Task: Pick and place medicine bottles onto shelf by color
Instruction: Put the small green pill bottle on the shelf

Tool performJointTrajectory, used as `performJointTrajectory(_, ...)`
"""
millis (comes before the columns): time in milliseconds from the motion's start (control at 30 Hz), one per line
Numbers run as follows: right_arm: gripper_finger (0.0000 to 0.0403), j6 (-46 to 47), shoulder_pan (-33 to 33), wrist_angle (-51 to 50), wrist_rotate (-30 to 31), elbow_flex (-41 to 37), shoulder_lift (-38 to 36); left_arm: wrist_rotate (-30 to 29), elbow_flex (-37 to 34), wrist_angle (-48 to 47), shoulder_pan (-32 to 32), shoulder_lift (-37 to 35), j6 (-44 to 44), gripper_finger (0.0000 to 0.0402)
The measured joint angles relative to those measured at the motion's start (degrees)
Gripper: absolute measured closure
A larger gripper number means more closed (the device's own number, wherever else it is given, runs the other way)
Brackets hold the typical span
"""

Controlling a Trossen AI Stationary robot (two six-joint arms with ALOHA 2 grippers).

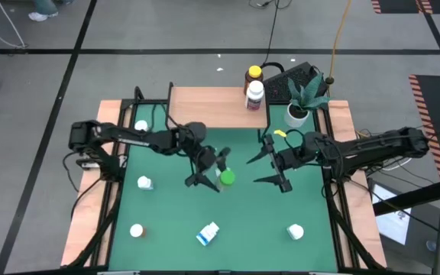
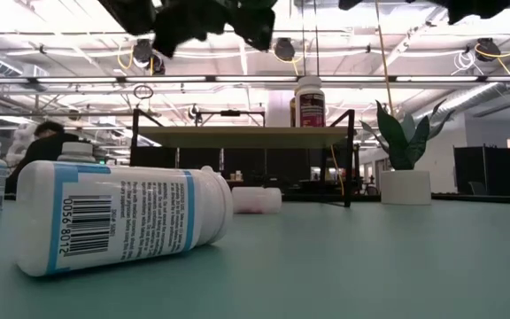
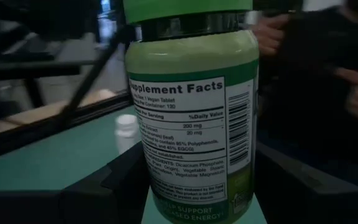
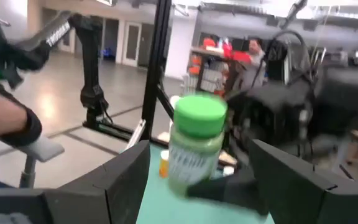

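Note:
My left gripper (image 1: 215, 171) is shut on a green medicine bottle with a green cap (image 1: 226, 178), held over the middle of the green table. In the left wrist view the bottle (image 3: 191, 106) fills the picture. My right gripper (image 1: 266, 166) is open, just right of the bottle and pointing at it; its fingers stand apart, with the bottle (image 4: 196, 146) still ahead of their tips. The light-wood shelf (image 1: 212, 107) stands at the far edge. An amber, yellow-capped bottle (image 1: 253, 75) and a white-capped, red-labelled one (image 1: 255, 93) stand at the shelf's right end. My left gripper pinches the green bottle's lower body (image 3: 143, 180) between its two fingers, one on each side of the label. The fingers come about level from the table's left. The bottle stands upright, cap up, lifted clear of the table.
White-capped bottles stand at the table's left (image 1: 141, 126) (image 1: 145, 182), near left (image 1: 137, 230) and near right (image 1: 295, 231). A blue-labelled bottle (image 1: 208, 233) lies on its side near the front. A potted plant (image 1: 298, 113) stands right of the shelf. People show in the room beyond.

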Motion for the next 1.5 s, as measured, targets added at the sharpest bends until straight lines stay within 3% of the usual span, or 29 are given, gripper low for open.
performJointTrajectory(167, 0.0133, -0.1, -0.3, 4.3, -2.4, 0.0, 4.0, 4.6, 0.4, 6.7, 0.6, 6.4, -2.9, 0.0161)
performJointTrajectory(300, 0.0133, 0.9, -1.3, 7.6, -5.6, 0.3, 6.4, 4.8, 3.4, 7.2, 1.9, 10.6, -5.9, 0.0161)
performJointTrajectory(467, 0.0133, 2.4, -3.1, 7.2, -6.3, 0.8, 9.3, 10.2, 7.6, 6.7, 2.1, 16.4, -8.4, 0.0161)
performJointTrajectory(633, 0.0128, 6.2, -5.2, 7.4, -17.5, 0.8, 10.7, 14.6, 10.7, 6.7, 1.8, 19.9, -10.0, 0.0160)
performJointTrajectory(733, 0.0126, 6.7, -5.4, 6.9, -21.0, 0.8, 10.8, 16.3, 11.0, 6.8, 1.8, 20.0, -9.7, 0.0160)
performJointTrajectory(933, 0.0125, 5.8, -5.4, 5.7, -20.5, 0.9, 10.9, 16.3, 11.0, 7.3, 1.8, 20.0, -9.6, 0.0160)
performJointTrajectory(1133, 0.0126, 2.6, -5.4, 4.7, -14.7, 0.9, 11.4, 18.8, 11.0, 7.2, 1.7, 20.0, -9.6, 0.0160)
performJointTrajectory(1500, 0.0126, 2.9, -5.0, 4.4, -17.6, 4.0, 17.1, 19.3, 10.9, 6.8, 1.6, 20.0, -8.2, 0.0160)
